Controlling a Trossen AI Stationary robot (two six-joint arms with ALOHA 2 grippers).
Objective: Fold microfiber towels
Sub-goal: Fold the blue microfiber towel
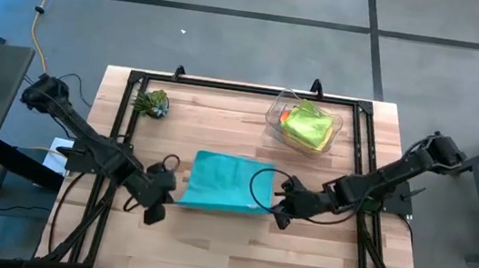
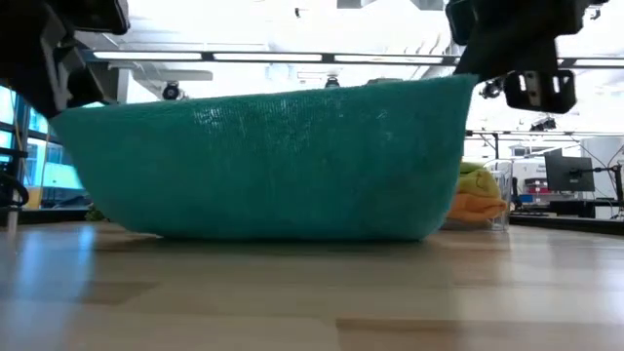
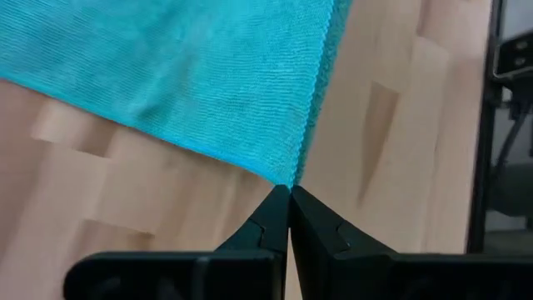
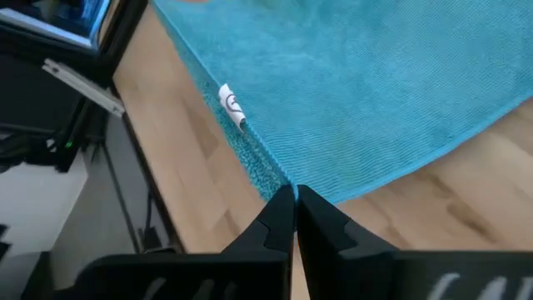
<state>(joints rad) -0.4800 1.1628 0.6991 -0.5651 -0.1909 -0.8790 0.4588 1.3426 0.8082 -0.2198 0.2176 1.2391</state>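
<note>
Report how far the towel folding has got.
Done: nothing visibly folded; yellow, lime green and orange towels sit bunched in the clear bin. In hand: the left gripper and right gripper each pinch a corner of the teal towel, lifting that edge. Left: finishing it, then the others.

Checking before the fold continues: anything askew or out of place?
Nothing stands out. The teal towel is lifted by two corners, one pinched in the left end effector, one in the right end effector; remaining towels sit in the clear bin.
</note>
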